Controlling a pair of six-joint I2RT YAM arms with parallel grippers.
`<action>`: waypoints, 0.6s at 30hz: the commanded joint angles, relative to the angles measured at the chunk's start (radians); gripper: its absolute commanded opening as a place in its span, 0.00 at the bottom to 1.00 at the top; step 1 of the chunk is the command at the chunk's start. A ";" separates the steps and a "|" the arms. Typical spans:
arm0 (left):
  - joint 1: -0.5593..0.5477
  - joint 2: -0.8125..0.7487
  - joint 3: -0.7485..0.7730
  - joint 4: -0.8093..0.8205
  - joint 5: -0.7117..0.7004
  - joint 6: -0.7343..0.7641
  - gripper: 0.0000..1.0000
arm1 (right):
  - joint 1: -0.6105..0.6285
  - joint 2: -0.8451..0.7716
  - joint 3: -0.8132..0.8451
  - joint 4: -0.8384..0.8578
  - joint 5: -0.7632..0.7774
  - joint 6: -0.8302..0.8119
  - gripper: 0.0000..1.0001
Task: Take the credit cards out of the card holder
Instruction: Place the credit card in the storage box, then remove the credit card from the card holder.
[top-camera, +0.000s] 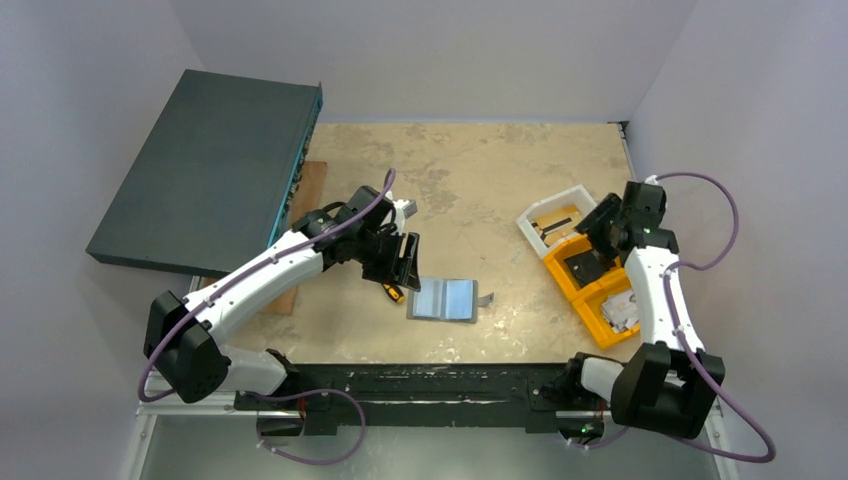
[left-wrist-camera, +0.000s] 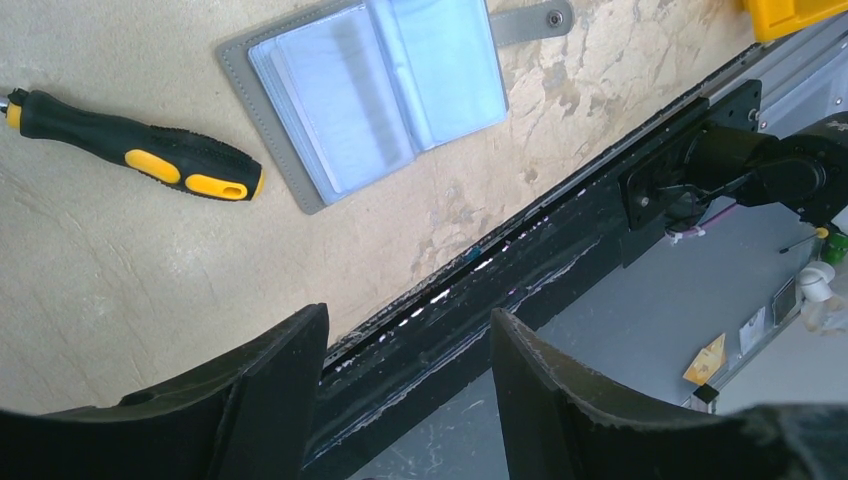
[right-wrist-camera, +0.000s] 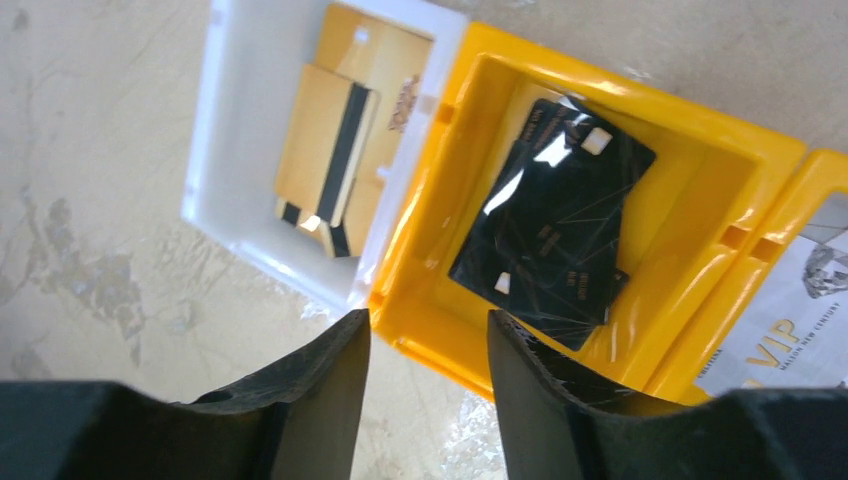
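Both of your grippers stand parted and empty. The left gripper (left-wrist-camera: 408, 390) hangs just left of the card holder (top-camera: 446, 299), which lies spread open and flat near the near edge of the desk (top-camera: 470, 180), pale blue inside up, with a black-and-yellow screwdriver (left-wrist-camera: 135, 158) just beside its left edge. Further back on your right, the right gripper (right-wrist-camera: 428, 390) hovers over a white bin (right-wrist-camera: 215, 120) of gold cards (right-wrist-camera: 325, 150) and an orange bin (right-wrist-camera: 700, 190) of black cards (right-wrist-camera: 555, 225) — and a large dark box (top-camera: 210, 170) lies at the far left corner.
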 joint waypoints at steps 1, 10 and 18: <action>-0.001 0.014 -0.012 0.030 -0.001 -0.020 0.60 | 0.149 -0.062 -0.009 0.008 -0.012 0.032 0.52; 0.053 0.006 -0.065 0.066 -0.068 -0.101 0.60 | 0.546 -0.084 -0.094 0.083 -0.018 0.179 0.53; 0.098 0.007 -0.084 0.067 -0.114 -0.129 0.60 | 0.907 0.091 -0.052 0.171 0.090 0.268 0.53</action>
